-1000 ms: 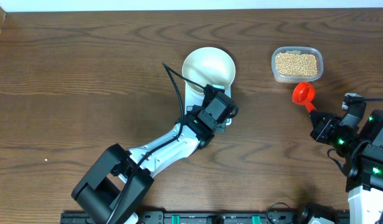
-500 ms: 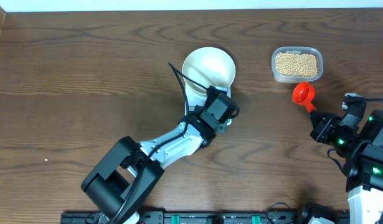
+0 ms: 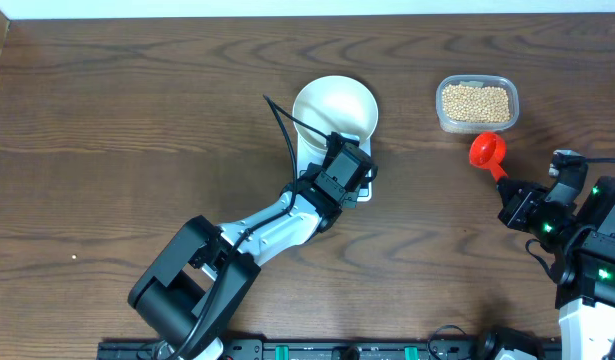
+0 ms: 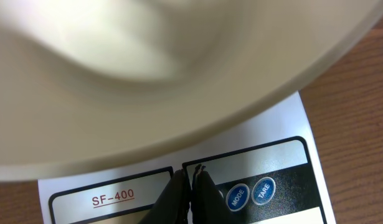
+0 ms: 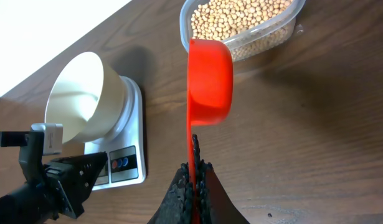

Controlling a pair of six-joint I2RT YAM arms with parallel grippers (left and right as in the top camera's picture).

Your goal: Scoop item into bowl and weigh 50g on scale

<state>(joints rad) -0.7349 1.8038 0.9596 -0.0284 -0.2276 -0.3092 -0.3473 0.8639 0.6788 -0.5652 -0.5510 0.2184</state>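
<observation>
Fingers first: my left fingers (image 4: 185, 190) are pressed together with nothing between them. Their tips are over the front panel of the small flat white rectangular kitchen scale (image 4: 272, 124). The red "SF-400" label (image 4: 113, 198) is just to their left and the round blue MODE button (image 4: 237, 197) just to their right, with the TARE button (image 4: 263, 190) one further along. I can't tell whether the tips touch the panel or hang just above it.

Straight ahead of those fingers, the round plain white shallow bowl (image 4: 179, 106) sits on the scale, its rim overhanging the platform. What I see of its inside is plain white.

Over on my other side, my right fingers (image 5: 205, 180) are clamped on the thin handle of the red plastic measuring scoop (image 5: 210, 81). The handle runs away from the fingers and the cup is held out ahead, above the brown wooden worktop (image 5: 303, 155).

Just beyond the cup sits the clear rectangular plastic tub (image 5: 284, 28), close to it but apart. It is heaped with small round tan-yellow beans (image 5: 241, 18), and all the beans I can see are in that tub. Bowl and scale are well off to the left of my right fingers, and the tub stands apart from both.
</observation>
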